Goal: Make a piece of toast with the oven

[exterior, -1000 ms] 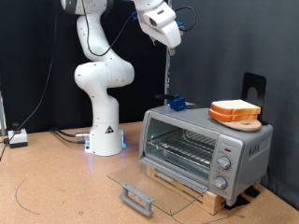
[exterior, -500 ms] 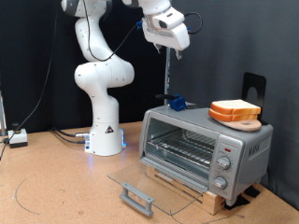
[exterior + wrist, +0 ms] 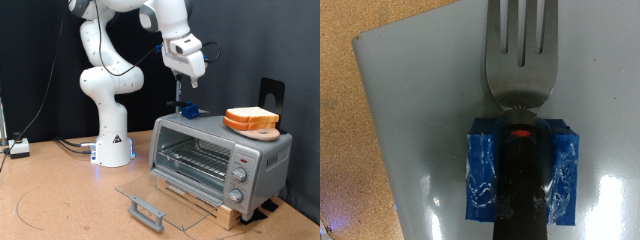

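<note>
The silver toaster oven (image 3: 262,155) stands at the exterior view's right with its glass door (image 3: 150,192) folded down flat and the wire rack (image 3: 195,158) bare. Two bread slices lie stacked on the oven's top at its right end; the upper slice, the piece of toast (image 3: 250,114), shows a pale face and an orange-tan crust. A fork (image 3: 523,55) with a dark handle sits in a blue holder (image 3: 520,180) on the oven's top, also seen in the exterior view (image 3: 187,110). My gripper (image 3: 190,80) hangs just above that holder. Its fingers do not show in the wrist view.
The arm's white base (image 3: 112,140) stands behind the oven at the exterior view's left. The door's grey bar handle (image 3: 147,212) rests on the brown table in front. Cables (image 3: 70,145) run along the table's back. A black bracket (image 3: 272,92) stands behind the bread.
My gripper has come down and to the exterior view's right, from high above the oven to just over the fork holder. Bread, oven and door have not moved.
</note>
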Available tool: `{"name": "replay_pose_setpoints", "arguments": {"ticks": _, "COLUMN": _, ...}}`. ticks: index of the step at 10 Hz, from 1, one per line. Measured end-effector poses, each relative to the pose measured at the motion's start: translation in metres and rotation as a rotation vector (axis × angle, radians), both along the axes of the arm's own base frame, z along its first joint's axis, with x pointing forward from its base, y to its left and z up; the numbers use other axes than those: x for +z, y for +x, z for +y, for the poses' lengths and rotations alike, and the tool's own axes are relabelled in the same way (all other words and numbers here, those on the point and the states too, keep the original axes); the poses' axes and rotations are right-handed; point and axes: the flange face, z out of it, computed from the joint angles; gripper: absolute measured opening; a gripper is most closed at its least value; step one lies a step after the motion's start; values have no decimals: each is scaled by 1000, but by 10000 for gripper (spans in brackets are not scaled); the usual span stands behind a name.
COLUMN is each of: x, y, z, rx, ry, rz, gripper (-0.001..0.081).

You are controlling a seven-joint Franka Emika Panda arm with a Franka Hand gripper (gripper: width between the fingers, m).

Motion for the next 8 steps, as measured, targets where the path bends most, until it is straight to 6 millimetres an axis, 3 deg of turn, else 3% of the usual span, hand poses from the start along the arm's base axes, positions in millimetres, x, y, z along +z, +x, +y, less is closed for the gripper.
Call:
{"name": "replay_pose_setpoints", "arguments": {"ticks": 2, "x": -1, "y": 3, "z": 1, "rx": -16, "ry": 9, "rz": -28, "gripper": 804}}
{"name": "replay_pose_setpoints", "arguments": {"ticks": 8, "x": -54, "y": 4, "z": 13, "rx": 19, "ry": -75, "rz": -23, "gripper": 804}}
